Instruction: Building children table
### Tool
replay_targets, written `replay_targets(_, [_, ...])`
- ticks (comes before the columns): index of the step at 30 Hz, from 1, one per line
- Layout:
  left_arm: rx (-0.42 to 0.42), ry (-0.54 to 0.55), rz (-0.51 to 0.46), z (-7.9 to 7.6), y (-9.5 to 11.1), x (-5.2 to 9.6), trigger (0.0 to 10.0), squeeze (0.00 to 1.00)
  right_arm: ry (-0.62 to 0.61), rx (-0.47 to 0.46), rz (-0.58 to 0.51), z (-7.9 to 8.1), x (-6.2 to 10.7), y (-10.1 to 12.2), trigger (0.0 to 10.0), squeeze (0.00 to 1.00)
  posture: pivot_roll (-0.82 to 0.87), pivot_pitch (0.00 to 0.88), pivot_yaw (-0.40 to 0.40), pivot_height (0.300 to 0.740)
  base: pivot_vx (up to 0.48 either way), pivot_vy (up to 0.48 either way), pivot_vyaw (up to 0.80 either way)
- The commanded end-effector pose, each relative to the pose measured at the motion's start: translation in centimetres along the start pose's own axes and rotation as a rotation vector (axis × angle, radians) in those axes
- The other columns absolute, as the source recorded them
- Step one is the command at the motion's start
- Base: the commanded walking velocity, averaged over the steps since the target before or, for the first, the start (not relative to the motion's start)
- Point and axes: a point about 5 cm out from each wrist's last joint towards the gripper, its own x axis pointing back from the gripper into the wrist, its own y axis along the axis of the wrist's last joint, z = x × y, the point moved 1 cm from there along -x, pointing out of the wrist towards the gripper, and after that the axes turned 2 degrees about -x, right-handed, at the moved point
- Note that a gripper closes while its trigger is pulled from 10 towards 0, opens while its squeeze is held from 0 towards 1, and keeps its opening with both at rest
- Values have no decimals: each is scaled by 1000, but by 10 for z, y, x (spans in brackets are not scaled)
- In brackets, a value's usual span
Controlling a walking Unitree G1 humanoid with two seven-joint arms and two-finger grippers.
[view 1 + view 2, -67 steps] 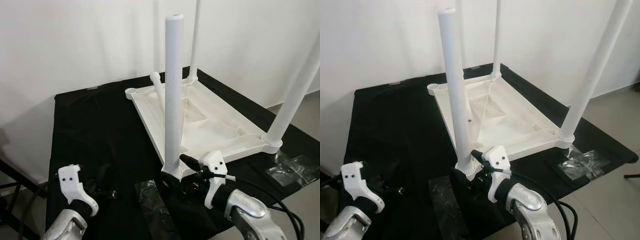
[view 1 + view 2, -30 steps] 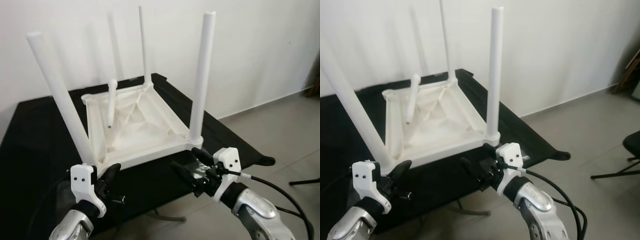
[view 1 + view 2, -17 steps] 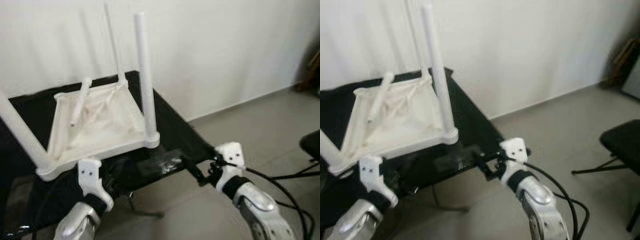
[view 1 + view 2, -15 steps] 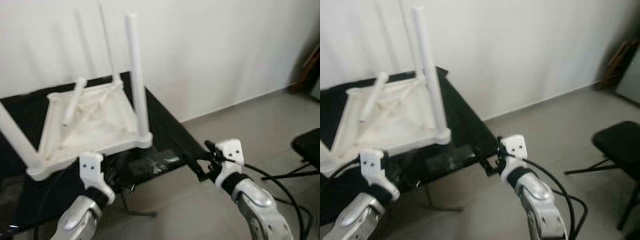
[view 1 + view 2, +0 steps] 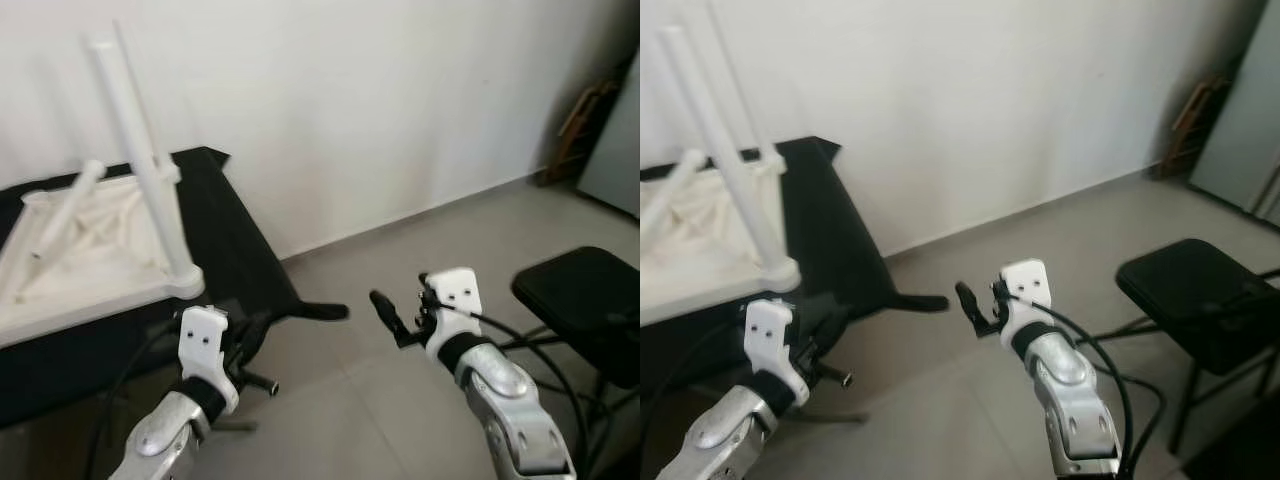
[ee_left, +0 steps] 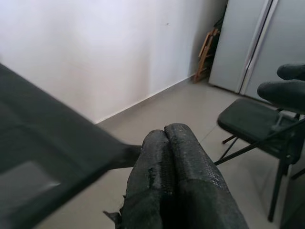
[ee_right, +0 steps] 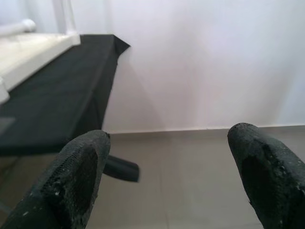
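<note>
Looking like a plain room in a home, maybe a spare or utility room. Grey tiled floor (image 5: 400, 250) running to a bare white wall (image 5: 350, 90) with skirting. Black-draped work table (image 5: 215, 235) sitting at 10 o'clock, black folding chair (image 5: 580, 295) at 3 o'clock, grey door or cabinet panels (image 6: 259, 43) beyond it.

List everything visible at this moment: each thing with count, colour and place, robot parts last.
children table: one, white, upside down on the black-covered table, far left, legs pointing up
loose leg: one, white, leaning inside the upturned table
black-covered table: one, black, left, against the wall
chair: one, black seat, right, on the grey floor
door or cabinet: grey, right background
wooden item: brown, leaning in the right corner; cannot tell what
left gripper: fingers shut, empty, over the floor
right gripper: fingers open, empty, over the floor
</note>
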Motion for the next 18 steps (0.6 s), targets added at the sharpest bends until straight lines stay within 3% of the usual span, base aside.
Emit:
replay_targets(1, [-10, 17, 36, 4, -7, 2, 10000, 0, 22, 10, -2, 6, -6, 0, 10000, 0, -135, 0, 2, 740, 0, -465, 0])
replay_targets(12, [0, -18, 58, 0, -11, -2, 10000, 0, 30, 3, 13, 6, -11, -3, 10000, 0, -139, 0, -5, 740, 0, -453, 0])
replay_targets(18, [24, 22, 12, 10, -4, -11, 10000, 0, 27, -6, 10, 5, -15, -4, 10000, 0, -158, 0, 8, 740, 0, -42, 0])
